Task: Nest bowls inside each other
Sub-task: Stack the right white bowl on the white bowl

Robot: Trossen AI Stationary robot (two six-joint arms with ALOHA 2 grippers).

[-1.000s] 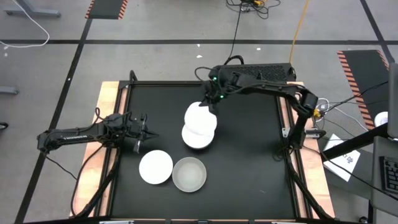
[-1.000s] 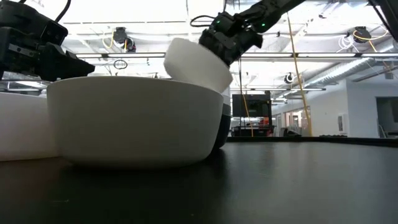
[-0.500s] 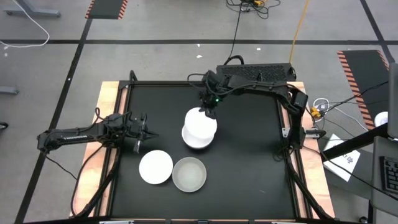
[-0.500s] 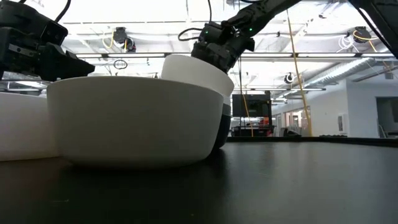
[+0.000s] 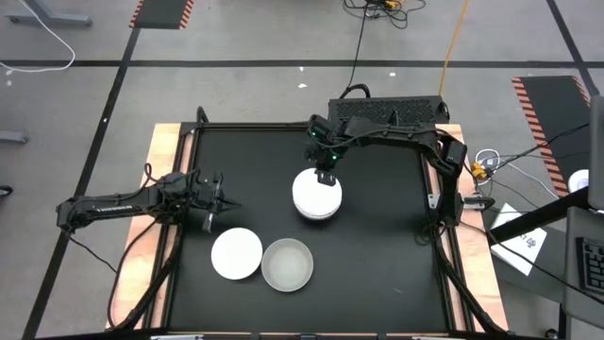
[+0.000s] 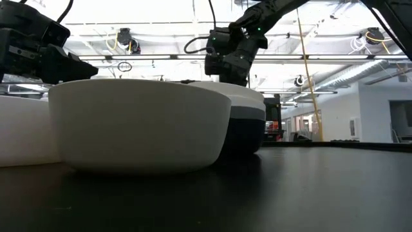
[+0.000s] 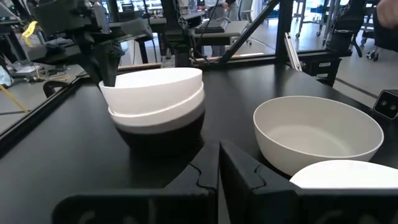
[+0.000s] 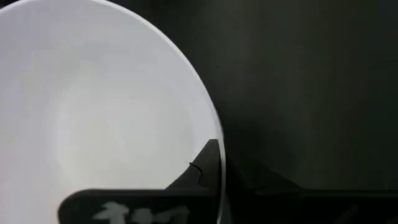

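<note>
Right pincer (image 5: 324,176) pinches stacked bowls' (image 5: 316,195) rim — black table (image 5: 377,255).

**No readable text**

No words, labels, brands or numbers can be read in any view. The bowls (image 5: 316,195) are plain and bear no marks. A white sheet (image 5: 520,238) lying beside the desk (image 5: 377,264) carries small dark print, too small to make out. Striped orange-and-black floor mats (image 5: 543,99) show only a pattern, no lettering.
</note>
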